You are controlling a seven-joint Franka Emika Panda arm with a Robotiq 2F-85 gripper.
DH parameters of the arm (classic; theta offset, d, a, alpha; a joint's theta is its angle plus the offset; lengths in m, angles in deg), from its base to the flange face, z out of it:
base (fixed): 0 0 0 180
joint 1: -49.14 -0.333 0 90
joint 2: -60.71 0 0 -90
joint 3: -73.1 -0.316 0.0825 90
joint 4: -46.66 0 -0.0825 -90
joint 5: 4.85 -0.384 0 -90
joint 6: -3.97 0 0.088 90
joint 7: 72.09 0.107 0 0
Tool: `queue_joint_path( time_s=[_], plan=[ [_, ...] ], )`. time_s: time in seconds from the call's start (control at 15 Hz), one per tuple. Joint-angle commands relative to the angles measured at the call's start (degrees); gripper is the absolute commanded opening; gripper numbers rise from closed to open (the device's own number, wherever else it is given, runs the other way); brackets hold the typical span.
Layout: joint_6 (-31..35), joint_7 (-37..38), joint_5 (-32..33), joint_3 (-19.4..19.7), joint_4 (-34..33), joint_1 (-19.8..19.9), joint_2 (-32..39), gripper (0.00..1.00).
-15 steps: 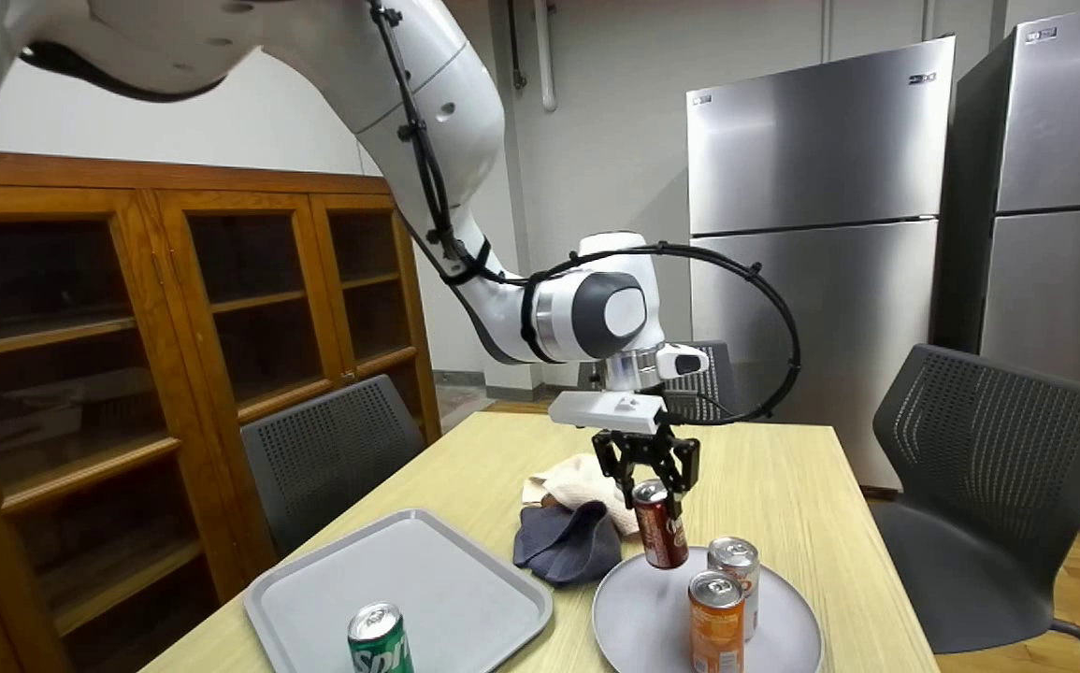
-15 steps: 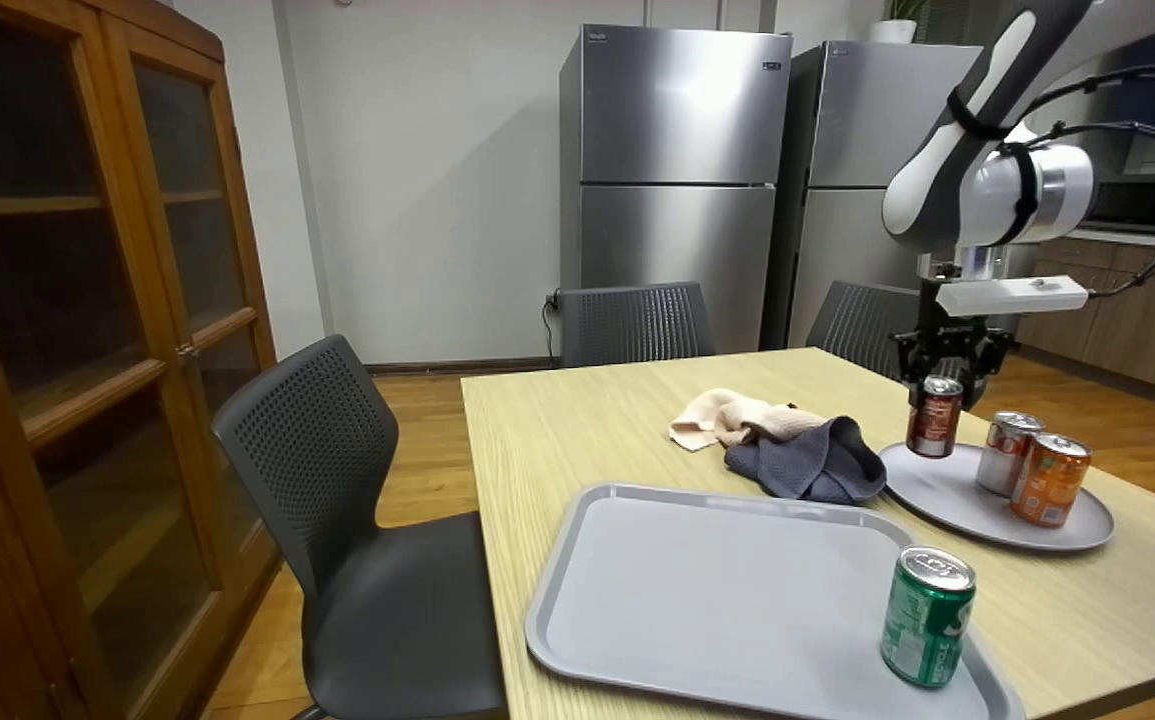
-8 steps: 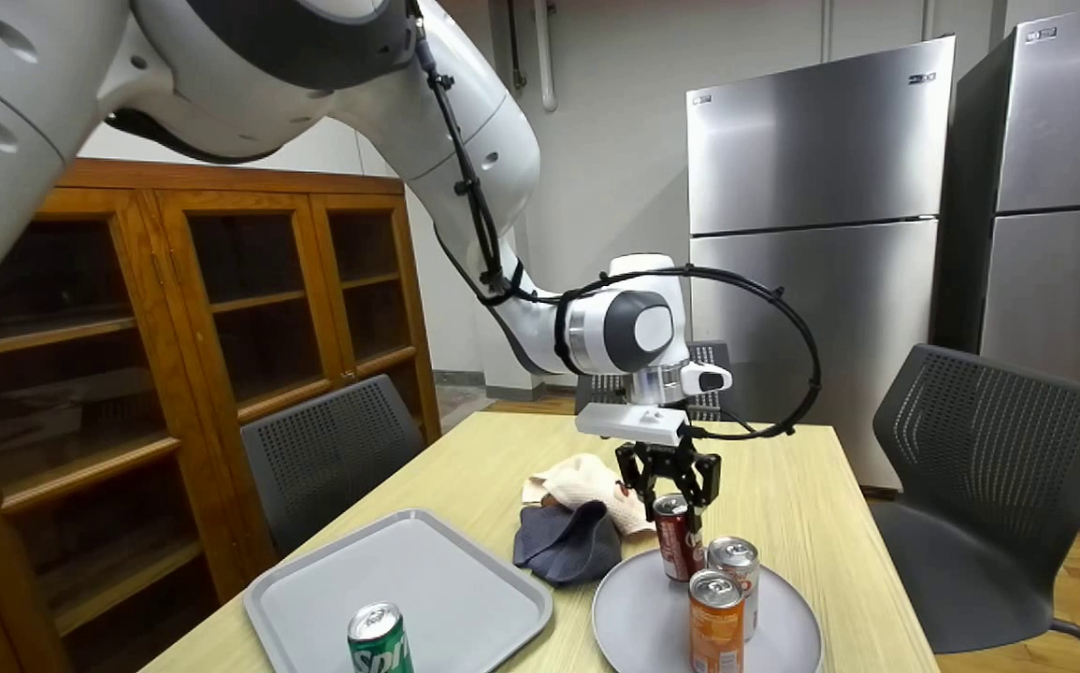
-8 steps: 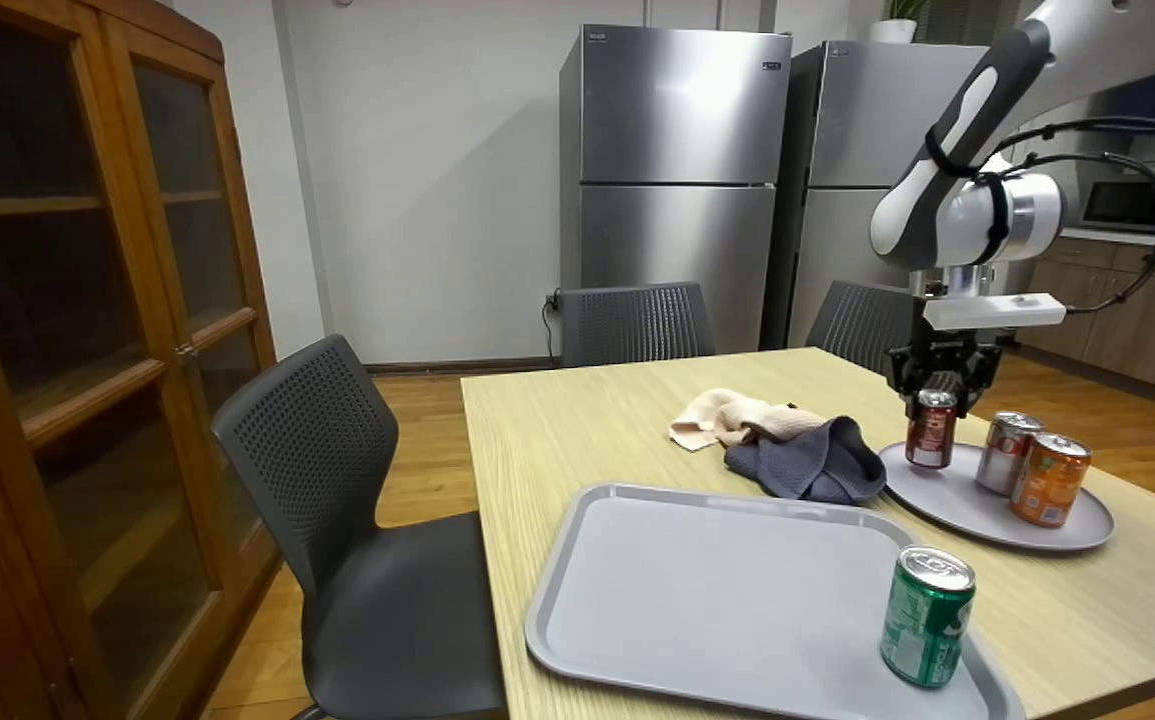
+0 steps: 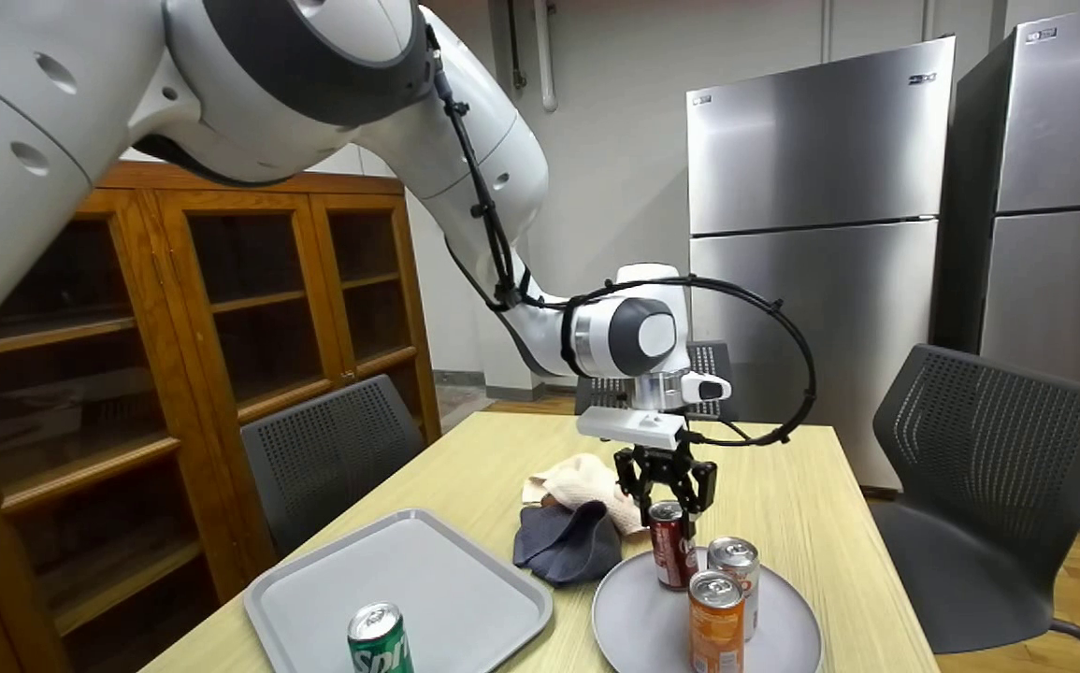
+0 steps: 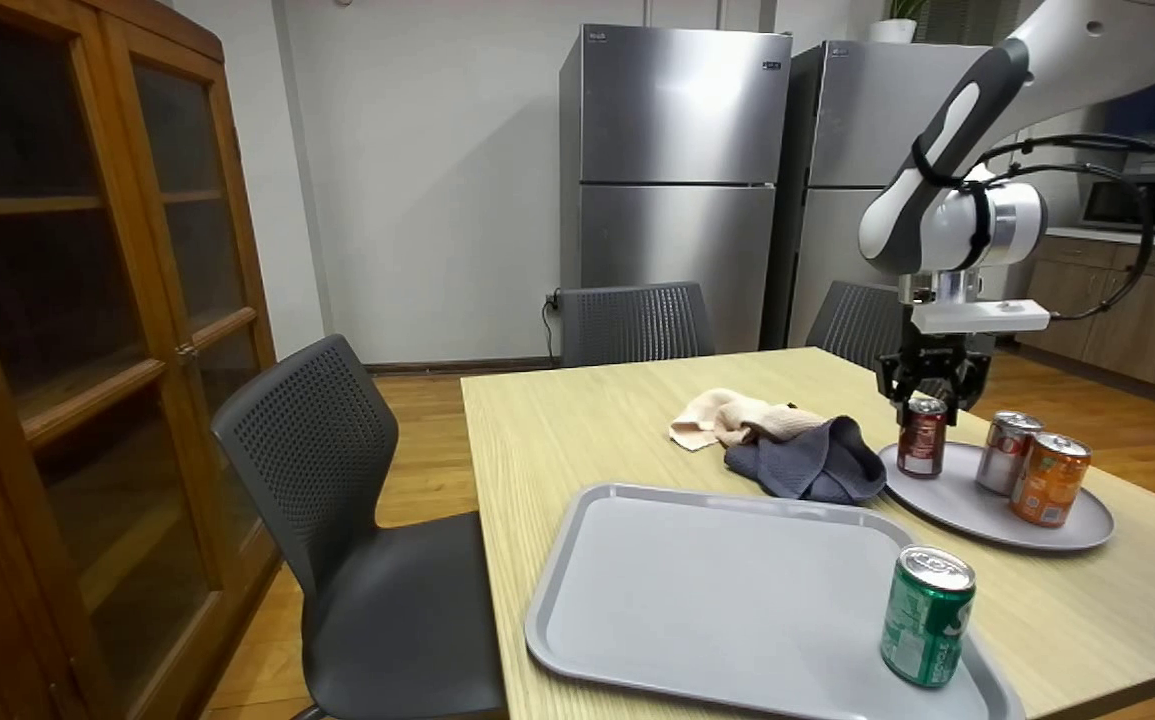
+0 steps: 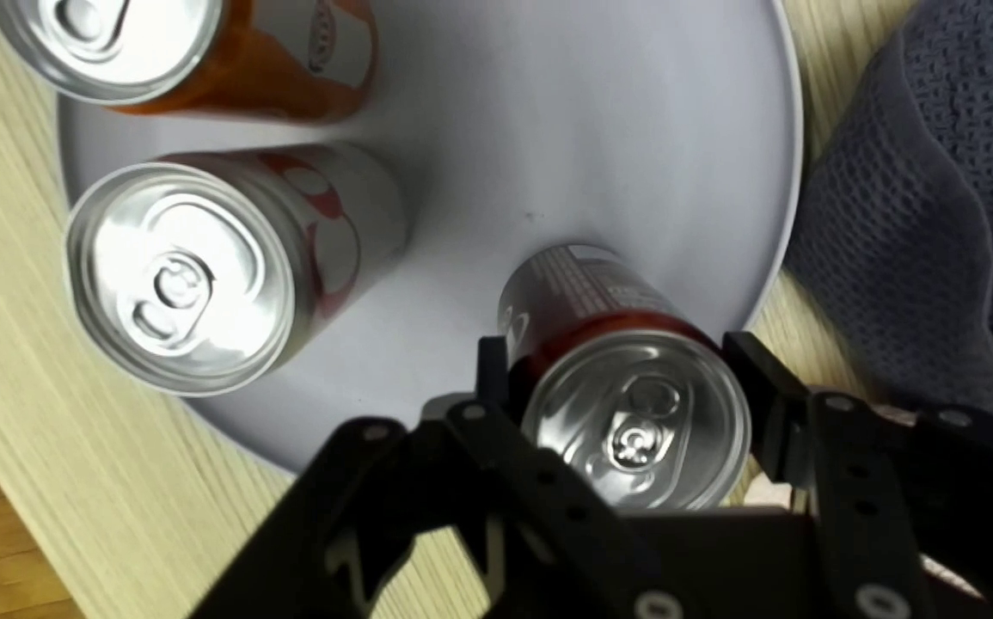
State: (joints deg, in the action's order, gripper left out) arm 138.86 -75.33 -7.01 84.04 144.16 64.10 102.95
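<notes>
Your gripper (image 7: 615, 357) clasps red can (image 7: 625, 395) below rim, jaws parted only its width; base on or just above plate (image 7: 599, 129), contact unclear; likely slick, thin-walled, heavier if full; grip upper sides firmly, without denting.

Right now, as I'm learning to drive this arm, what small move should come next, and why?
I'd probably ease the gripper open to free the dark red can: the fingers sit against both sides, its base appears to rest on the round plate, and it stands apart from the silver can and orange can.
</notes>
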Motion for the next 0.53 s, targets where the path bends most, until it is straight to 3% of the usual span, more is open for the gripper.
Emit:
queue_joint_path(
  time_s=[0.0, 0.47],
  plan=[
    [-3.17, 0.13, -1.24, -1.31, -2.57, 1.65, 0.21, 0.38],
    [-2.34, -0.78, -1.00, -1.40, -1.89, 1.86, -0.09, 0.38]
  ],
)
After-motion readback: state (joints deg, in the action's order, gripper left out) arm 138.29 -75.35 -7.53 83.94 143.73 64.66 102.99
